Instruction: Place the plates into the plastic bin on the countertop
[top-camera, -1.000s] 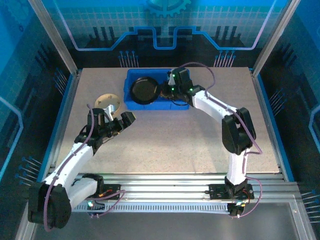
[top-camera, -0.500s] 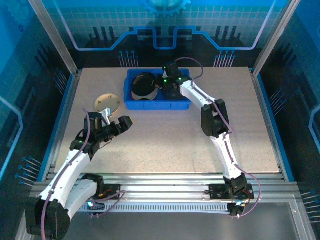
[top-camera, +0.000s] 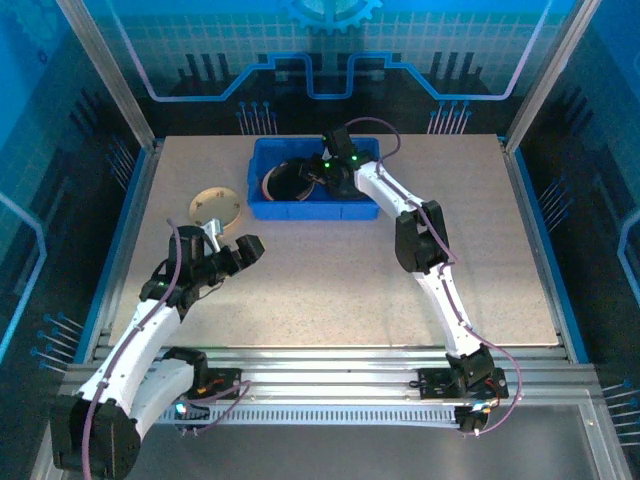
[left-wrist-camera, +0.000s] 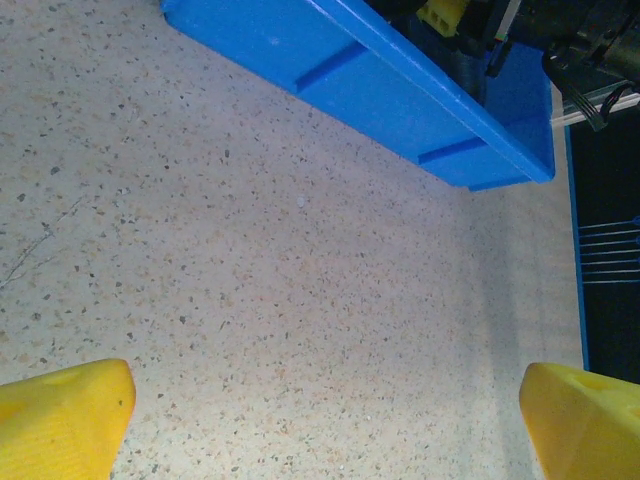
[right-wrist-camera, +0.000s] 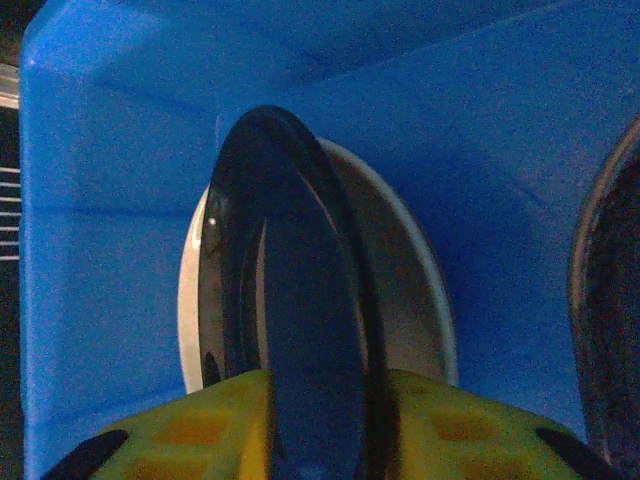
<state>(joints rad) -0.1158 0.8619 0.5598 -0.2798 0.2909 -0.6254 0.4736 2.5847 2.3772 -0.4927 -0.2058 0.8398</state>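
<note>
Top external view, taken from the left: the left gripper (top-camera: 235, 252) is seen drawn back a little from the tan plate (top-camera: 217, 208), which is left lying flat on the countertop (top-camera: 330, 290) just beside the blue bin (top-camera: 300, 211); in the left wrist view its yellow fingers (left-wrist-camera: 60, 415) are spread fully wide, and only bare stone is seen between them. Further right, the right gripper (top-camera: 333, 180) has been carried deeper into the bin; the black plate (right-wrist-camera: 290, 330), shown as a full disc a second ago, is now tilted inside the bin over a cream plate (right-wrist-camera: 415, 290). It is flanked closely by the right fingers, but whether it is still pinched cannot be told. A release is judged to be under way; the tan plate remains to be fetched.
</note>
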